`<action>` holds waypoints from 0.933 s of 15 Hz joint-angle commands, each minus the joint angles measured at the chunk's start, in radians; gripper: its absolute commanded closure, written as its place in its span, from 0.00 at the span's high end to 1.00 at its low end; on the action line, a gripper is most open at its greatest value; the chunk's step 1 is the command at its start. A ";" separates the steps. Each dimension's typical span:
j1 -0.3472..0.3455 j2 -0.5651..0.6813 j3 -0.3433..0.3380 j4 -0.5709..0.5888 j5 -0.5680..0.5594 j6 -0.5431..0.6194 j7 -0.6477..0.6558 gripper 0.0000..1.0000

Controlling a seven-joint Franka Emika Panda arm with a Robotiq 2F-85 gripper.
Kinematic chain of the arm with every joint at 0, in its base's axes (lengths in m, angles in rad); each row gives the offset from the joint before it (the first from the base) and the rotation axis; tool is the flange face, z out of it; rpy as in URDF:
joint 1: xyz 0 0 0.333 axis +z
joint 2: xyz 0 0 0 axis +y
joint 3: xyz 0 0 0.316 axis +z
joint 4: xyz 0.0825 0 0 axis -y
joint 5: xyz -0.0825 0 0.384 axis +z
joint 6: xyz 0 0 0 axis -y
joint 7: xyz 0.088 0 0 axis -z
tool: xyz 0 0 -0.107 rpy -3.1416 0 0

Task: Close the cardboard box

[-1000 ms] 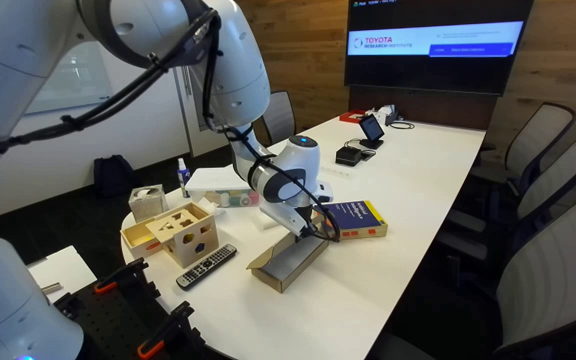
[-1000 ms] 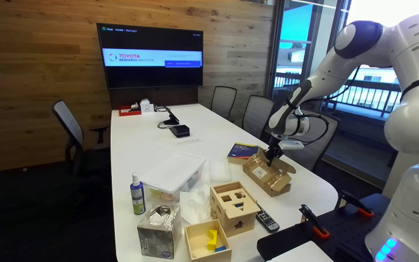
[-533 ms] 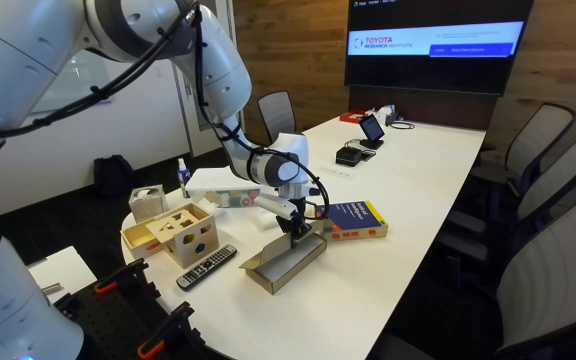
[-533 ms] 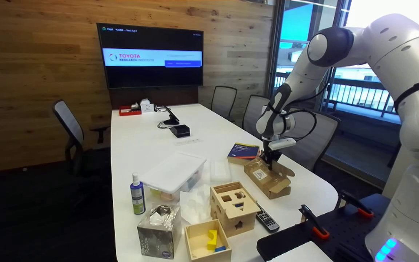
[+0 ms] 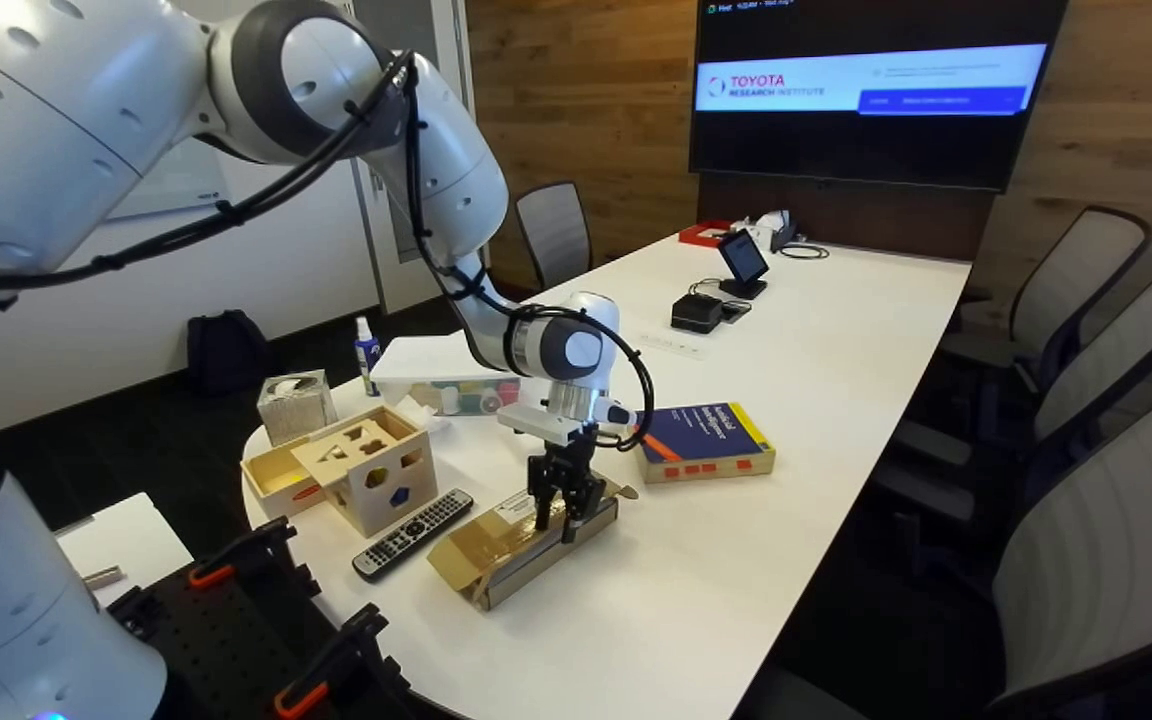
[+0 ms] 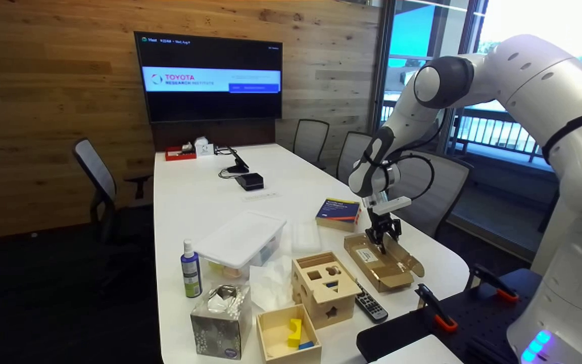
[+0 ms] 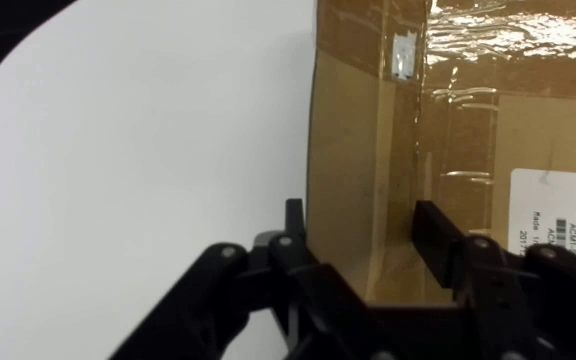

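Note:
The tan cardboard box (image 5: 481, 545) lies on the white table, and its taped lid (image 7: 460, 130) is folded down over the top. Along the lid's long edge runs a plain front flap (image 7: 343, 165); in an exterior view this flap (image 6: 401, 254) still angles up, with a tab at its end. The box's inside is hidden. My gripper (image 5: 556, 532) points down at that edge, jaws apart. In the wrist view the gripper (image 7: 361, 215) has one finger (image 7: 295, 217) just beyond the flap's edge and the opposite one over the lid. Whether either touches cardboard I cannot tell.
Close beside the box lies a remote control (image 5: 414, 533), with a wooden shape-sorter block (image 5: 381, 490) past it. A thick blue book (image 5: 704, 436) sits at the box's far end. A lidded plastic bin (image 6: 243, 240) and a tissue box (image 6: 222, 323) stand farther off.
The lid has swung from upright to lying over the box. My gripper has gone from shut to open and travelled with the box toward the robot's base and the remote.

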 commanded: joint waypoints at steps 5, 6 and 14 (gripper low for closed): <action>0.079 0.105 -0.041 0.123 -0.040 -0.204 0.229 1.00; 0.084 0.118 -0.041 0.135 -0.037 -0.220 0.250 1.00; 0.099 0.196 -0.030 0.224 -0.022 -0.328 0.312 1.00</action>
